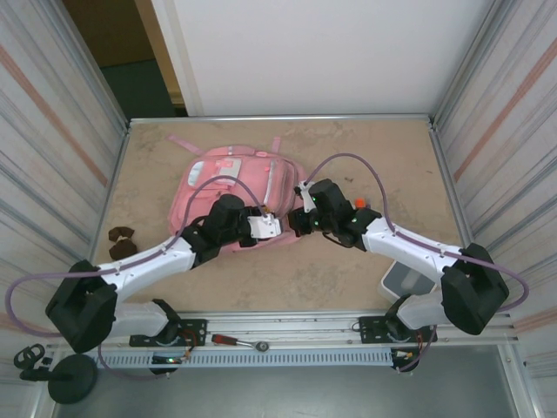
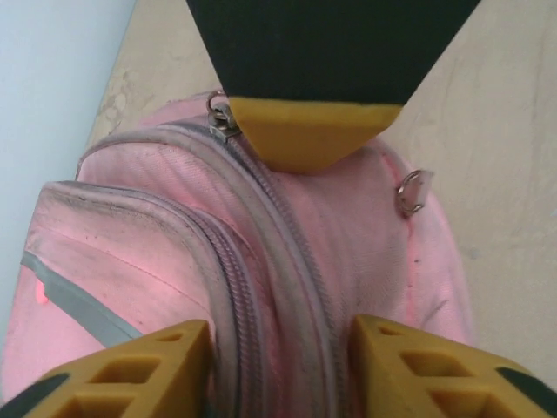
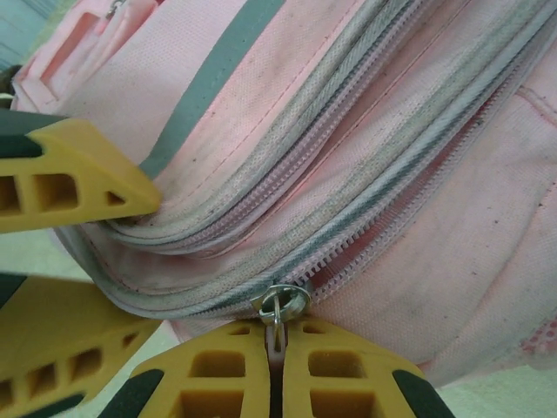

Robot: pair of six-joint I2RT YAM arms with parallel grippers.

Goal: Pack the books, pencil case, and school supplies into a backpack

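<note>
Hidden or unclear first. The arms covered the near half of the backpack point(image 1: 233, 170), which lay flat on the table point(image 1: 365, 148), left of centre. I could not see inside it: the wrist views gave only pink fabric and zip tracks. An orange spot point(image 1: 359, 202) by the right arm's wrist was too small to identify. The same went for two dark brown pieces point(image 1: 120, 242) near the table's left edge.

Right gripper point(image 3: 277, 338): fingers pressed together, pinching the zip pull point(image 3: 283, 305) of the outer zip at the bag's edge. To the right of the pull a thin pink slit showed between the teeth; I could not tell how far it ran.

Left gripper point(image 2: 278, 353): jaws partway apart, straddling a zip track on top of the bag, nothing clamped between them.

Containers: a white bin point(image 1: 399, 280) sat at the near right, half under the right arm. Its contents could not be made out.
</note>
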